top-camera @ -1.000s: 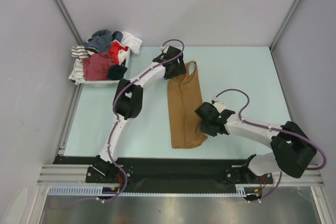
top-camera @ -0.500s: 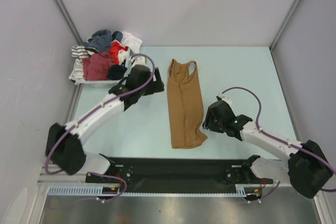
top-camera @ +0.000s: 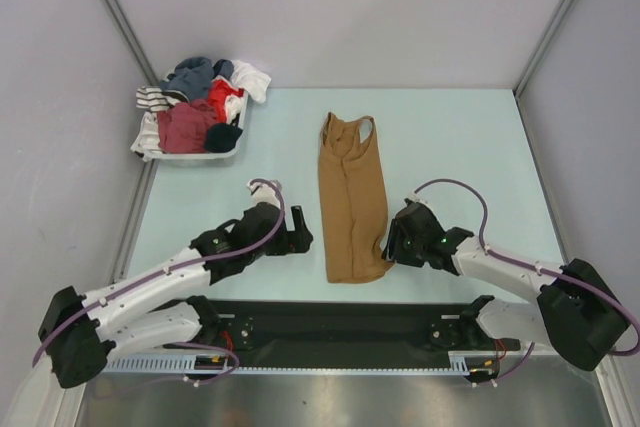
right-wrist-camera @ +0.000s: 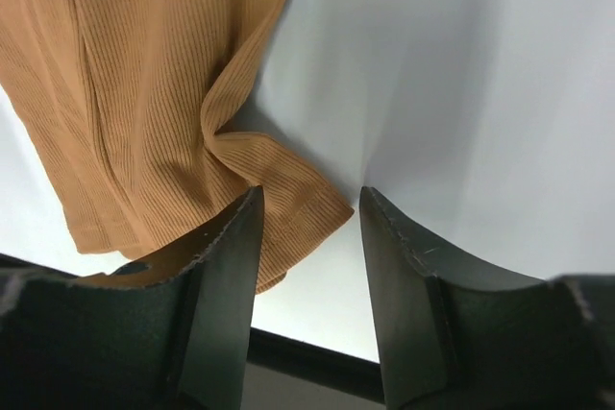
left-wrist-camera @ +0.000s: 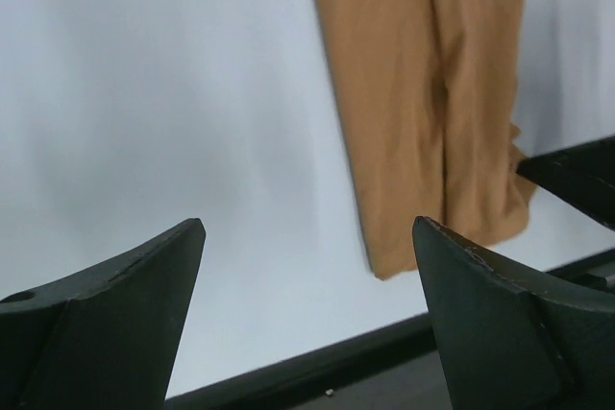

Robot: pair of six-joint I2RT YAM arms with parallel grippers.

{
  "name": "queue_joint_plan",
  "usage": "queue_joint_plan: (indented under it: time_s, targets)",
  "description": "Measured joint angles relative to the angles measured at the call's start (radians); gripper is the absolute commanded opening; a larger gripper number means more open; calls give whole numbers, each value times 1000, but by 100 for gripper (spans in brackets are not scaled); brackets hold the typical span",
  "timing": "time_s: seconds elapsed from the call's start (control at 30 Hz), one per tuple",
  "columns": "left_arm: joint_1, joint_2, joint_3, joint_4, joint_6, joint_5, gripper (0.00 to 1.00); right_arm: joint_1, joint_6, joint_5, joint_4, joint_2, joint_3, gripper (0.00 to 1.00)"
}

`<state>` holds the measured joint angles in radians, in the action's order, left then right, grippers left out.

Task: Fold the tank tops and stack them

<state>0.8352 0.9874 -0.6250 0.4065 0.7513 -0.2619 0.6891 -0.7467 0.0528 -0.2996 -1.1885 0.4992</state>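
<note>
Left jaws: I am seeing them spread wide with nothing between them but bare tabletop (left-wrist-camera: 192,93). They are hovering low, just off the near left edge of the tan tank top (left-wrist-camera: 423,93), not touching it.
Right jaws: I am holding them part-spread. The near right hem corner of the top is lying crumpled right at the tips, against the inner side of one jaw. White tabletop is showing through the gap, so I am judging nothing is pinched.
Tan tank top: it is lying flat between the two sets of jaws as a long narrow strip, doubled lengthwise, with its straps at the end far from both.
What has just changed: my left arm (top-camera: 180,272) has been swinging back from the strap end to the hem end, its jaws widening on the way. The right jaws have been staying at the hem corner, widening a little. The strip itself has not shifted.
Meaning for the task: I am reading the lengthwise fold as done. Both sets of jaws are lining up on the hem corners, probably for a crosswise fold towards the straps.
Beyond the left jaws: a tray (top-camera: 222,154) of mixed clothes, a dark maroon top (top-camera: 185,127) among them, is waiting well apart and unfolded.
</note>
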Motion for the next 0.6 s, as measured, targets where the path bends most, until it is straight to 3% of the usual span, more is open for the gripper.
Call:
queue_joint_plan:
  time_s: [0.2,0.33,0.4,0.47,0.6]
  targets:
    - [99,-2,30,-7,73,-24,96,25,-65,55,-18,6,-3,43]
    - [163,67,37,-13,112,-35,96,33,-92,79,-35,1,-3,13]
    - [175,90,38,-18,124,-34,96,47,-110,101,-55,2,-3,4]
    - [183,108,38,-27,140,-34,96,74,-137,134,-84,12,-3,3]
    - [208,134,38,-32,161,-34,96,156,-206,195,-187,51,-2,11]
